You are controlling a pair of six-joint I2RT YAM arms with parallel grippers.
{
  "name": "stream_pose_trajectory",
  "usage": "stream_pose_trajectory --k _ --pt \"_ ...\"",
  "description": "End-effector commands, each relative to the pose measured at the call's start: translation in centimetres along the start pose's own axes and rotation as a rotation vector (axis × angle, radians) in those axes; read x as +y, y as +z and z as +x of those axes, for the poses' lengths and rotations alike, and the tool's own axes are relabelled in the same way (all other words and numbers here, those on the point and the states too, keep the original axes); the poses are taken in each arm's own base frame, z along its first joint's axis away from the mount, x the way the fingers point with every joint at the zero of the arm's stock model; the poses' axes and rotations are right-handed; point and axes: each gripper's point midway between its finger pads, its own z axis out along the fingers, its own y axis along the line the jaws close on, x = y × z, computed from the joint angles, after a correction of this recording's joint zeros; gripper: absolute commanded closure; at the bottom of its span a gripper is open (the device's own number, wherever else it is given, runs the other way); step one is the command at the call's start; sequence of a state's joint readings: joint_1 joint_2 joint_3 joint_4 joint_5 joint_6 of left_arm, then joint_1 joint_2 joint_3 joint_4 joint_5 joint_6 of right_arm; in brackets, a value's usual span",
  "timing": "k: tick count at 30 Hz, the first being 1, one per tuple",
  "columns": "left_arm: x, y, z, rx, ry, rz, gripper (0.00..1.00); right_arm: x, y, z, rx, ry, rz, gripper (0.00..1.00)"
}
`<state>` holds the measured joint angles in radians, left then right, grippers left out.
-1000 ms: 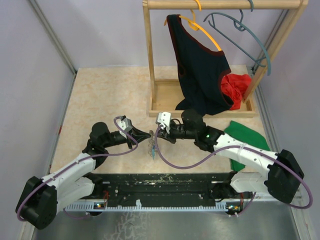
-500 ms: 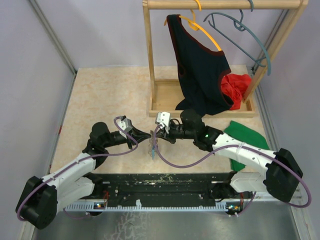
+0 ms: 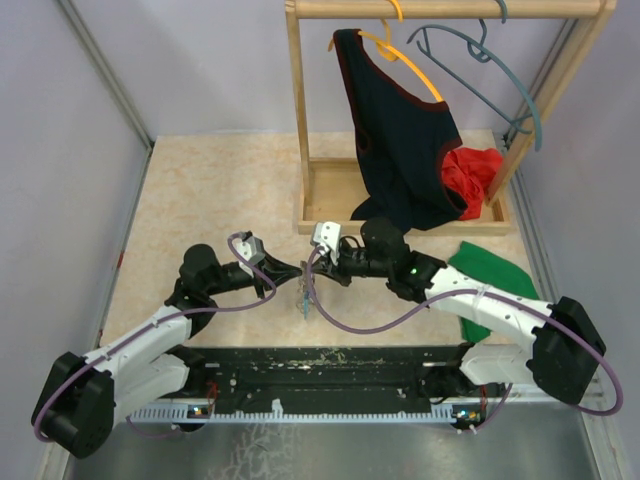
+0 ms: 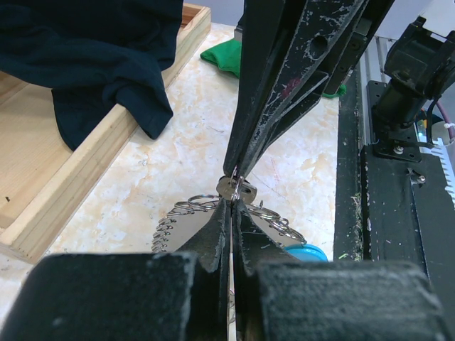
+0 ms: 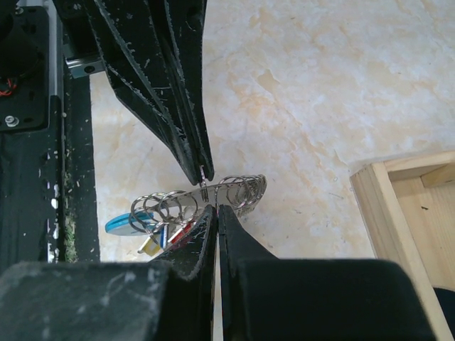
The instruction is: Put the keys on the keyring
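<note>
Keyring [image 5: 238,189] between left hand [image 5: 201,170], right hand [image 5: 216,212]

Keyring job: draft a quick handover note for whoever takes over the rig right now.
Left gripper: shut on the keyring.
Right gripper: shut on the same keyring, tip to tip with the left.
Keys: coloured heads bunched at the ring's light-blue end; whether they are threaded is unclear.
Done: ring pinched by both arms.
Left to do: confirm all keys are on.
</note>
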<state>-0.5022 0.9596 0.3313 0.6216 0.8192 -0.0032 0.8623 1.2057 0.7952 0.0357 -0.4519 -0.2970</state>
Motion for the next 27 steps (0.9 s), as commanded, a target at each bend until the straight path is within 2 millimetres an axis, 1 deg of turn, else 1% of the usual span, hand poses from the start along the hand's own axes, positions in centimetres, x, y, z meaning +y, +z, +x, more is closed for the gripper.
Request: stream_pose_trajectory --k 1,4,9,12,16,19,22,25,27 --pt "0.0 0.1 -1.7 -0.048 0.047 0.004 0.99 -1.3 -0.5 -2.8 -0.047 -0.012 0.073 1.00" --pt "0.0 0.1 -1.7 -0.049 0.050 0.000 0.99 -1.9 -1.1 -1.4 0.016 0.058 0.135 1.00" --pt "0.1 0.0 -1.7 -0.052 0.053 -0.009 0.99 -2.3 -2.8 3.3 0.208 0.333 0.294 1.00" --pt "0.2 0.0 -1.9 -0.056 0.055 -0.015 0.99 -1.4 -3.9 6.7 0.338 0.464 0.348 1.00" --pt "0.3 0.0 -1.8 -0.058 0.050 -0.024 1.00 -0.3 -4.8 10.5 0.488 0.583 0.399 1.00" --pt "0.3 -0.1 -1.9 -0.061 0.050 -0.027 0.99 -0.3 -4.8 12.8 0.574 0.618 0.441 1.00" --pt "0.3 -0.1 -2.0 -0.063 0.054 -0.031 0.99 -0.8 -4.2 14.7 0.645 0.626 0.474 1.00" --pt "0.3 -0.2 -2.0 -0.061 0.055 -0.034 0.99 -1.7 -3.2 16.0 0.674 0.628 0.491 1.00" --pt "0.3 -0.3 -2.0 -0.060 0.056 -0.035 0.99 -2.6 -2.5 16.2 0.664 0.626 0.504 1.00"
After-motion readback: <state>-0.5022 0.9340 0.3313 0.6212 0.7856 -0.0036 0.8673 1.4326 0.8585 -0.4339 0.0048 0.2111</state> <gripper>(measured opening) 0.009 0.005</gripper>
